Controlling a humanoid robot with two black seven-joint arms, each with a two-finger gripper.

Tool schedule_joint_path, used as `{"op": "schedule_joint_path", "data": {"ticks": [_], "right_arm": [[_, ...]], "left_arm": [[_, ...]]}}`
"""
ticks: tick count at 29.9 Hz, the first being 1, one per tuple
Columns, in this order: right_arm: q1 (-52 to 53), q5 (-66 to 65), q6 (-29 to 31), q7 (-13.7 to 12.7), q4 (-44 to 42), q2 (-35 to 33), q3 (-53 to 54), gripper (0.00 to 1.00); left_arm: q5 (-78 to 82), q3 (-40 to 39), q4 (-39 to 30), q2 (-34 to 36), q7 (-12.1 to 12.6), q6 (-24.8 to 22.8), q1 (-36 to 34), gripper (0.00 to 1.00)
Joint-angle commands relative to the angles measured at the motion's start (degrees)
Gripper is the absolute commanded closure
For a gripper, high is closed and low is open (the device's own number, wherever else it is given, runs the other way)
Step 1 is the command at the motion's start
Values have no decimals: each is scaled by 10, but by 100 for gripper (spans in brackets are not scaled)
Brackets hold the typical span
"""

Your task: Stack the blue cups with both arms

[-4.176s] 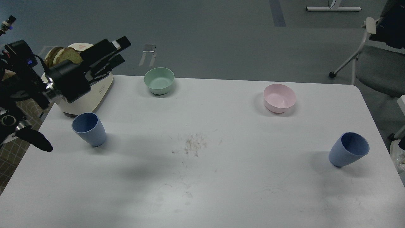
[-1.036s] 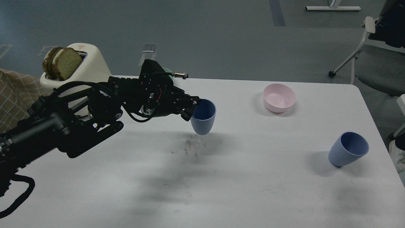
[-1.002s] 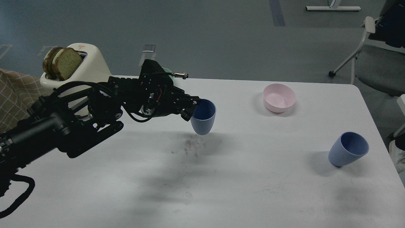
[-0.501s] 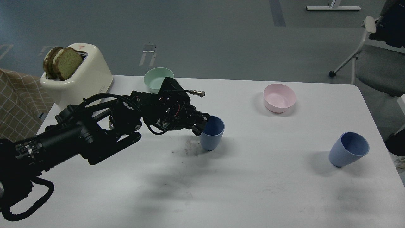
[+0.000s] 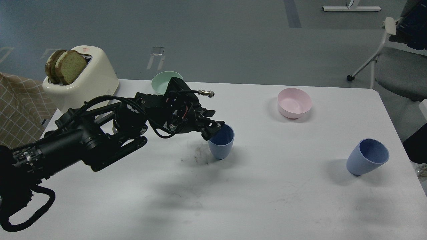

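Note:
One blue cup (image 5: 221,145) stands upright on the white table (image 5: 267,200) near the middle, beside some dark smudges. My left arm reaches in from the lower left. Its gripper (image 5: 215,128) sits at the cup's left rim with its fingers apart, no longer pinching the rim. The other blue cup (image 5: 367,156) stands upright on its base at the right side of the table, untouched. My right gripper is not in view; only a dark shape (image 5: 415,143) shows at the right edge.
A mint-green bowl (image 5: 159,83) stands at the back, partly hidden behind my left wrist. A pink bowl (image 5: 295,102) stands at the back right. A cream toaster (image 5: 83,81) with bread slices is at the back left. A chair (image 5: 397,66) stands beyond the right corner.
My left arm carried the left cup to the table's middle and set it down. In the last half second its fingers spread and lifted slightly off the rim. A dark shape reached slightly farther in at the right edge.

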Motion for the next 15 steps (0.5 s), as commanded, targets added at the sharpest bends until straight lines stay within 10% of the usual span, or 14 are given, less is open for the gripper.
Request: {"op": "schedule_joint_path", "data": {"ticks": [1,15], "right_arm": [[-23,-1,0,0,31,-6,-1,0],[-161,-198,0,0,236,-54,-33,0]], "left_arm": [[-70,-52,-3,16,-4,22,0,23],[-613,-317,-6,40,-42,81,59,6]]}}
